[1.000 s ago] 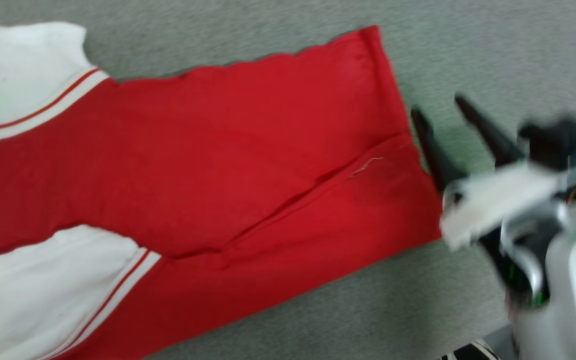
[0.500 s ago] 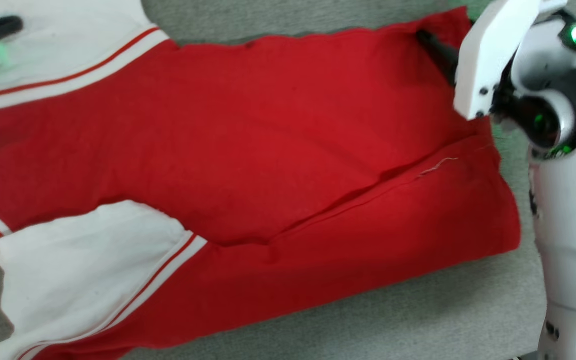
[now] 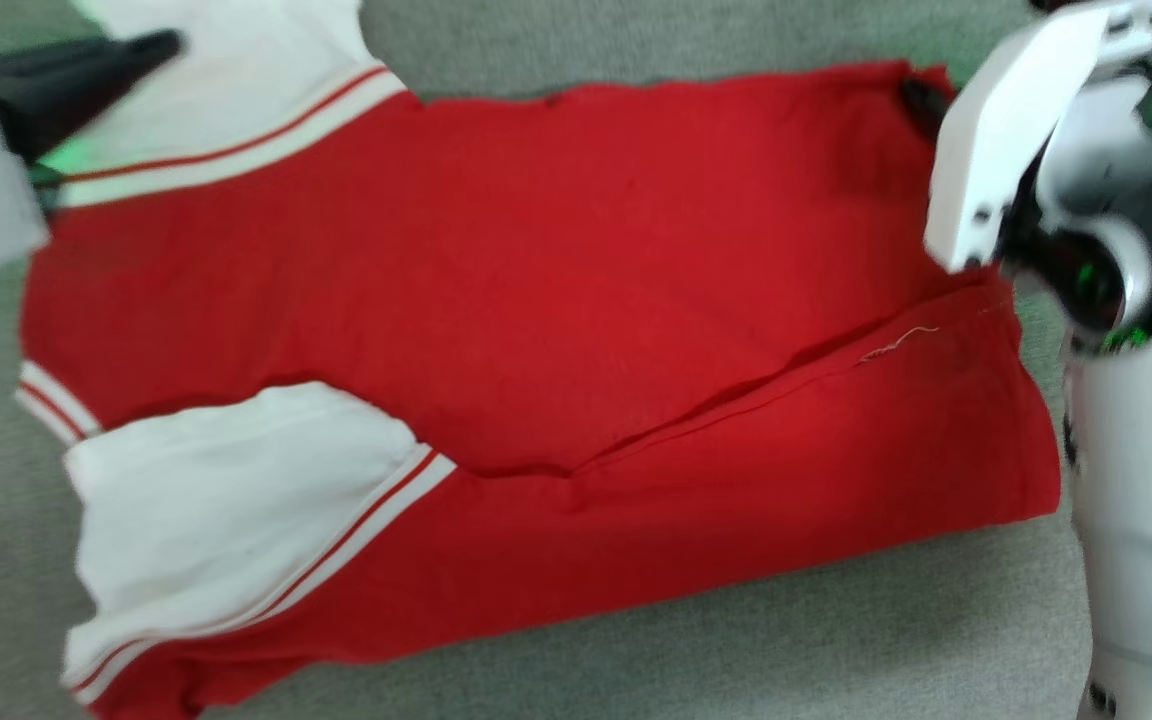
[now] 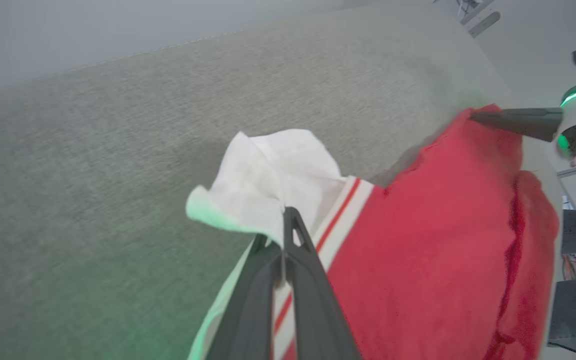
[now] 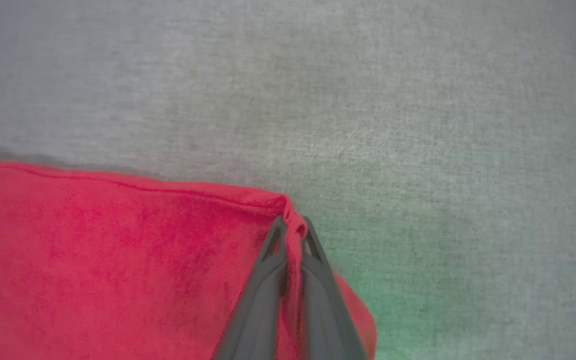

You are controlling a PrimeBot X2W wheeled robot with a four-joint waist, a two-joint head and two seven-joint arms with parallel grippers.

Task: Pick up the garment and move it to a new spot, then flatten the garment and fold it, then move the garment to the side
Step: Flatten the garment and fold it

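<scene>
The garment [image 3: 556, 300], a red jersey with white sleeves and red-and-white striped trim, lies spread on a grey fabric surface with its near side folded inward. My left gripper [image 3: 161, 45] at the upper left is shut on the far white sleeve [image 4: 263, 185]; the left wrist view has its fingers [image 4: 288, 225] pinching white cloth. My right gripper [image 3: 921, 95] at the upper right is shut on the garment's far hem corner [image 5: 293, 227], with red cloth bunched between its fingertips. The near white sleeve [image 3: 226, 500] lies flat on the red body.
The grey fabric surface [image 3: 836, 640] runs all around the garment, with open room beyond its far edge [image 5: 368, 100]. My right arm's white forearm [image 3: 1146, 450] stands along the right edge of the head view.
My right gripper moved from beside the hem up to the far hem corner and shut on it. The head camera shifted, so the garment appears further right. My left gripper stayed shut on the sleeve.
</scene>
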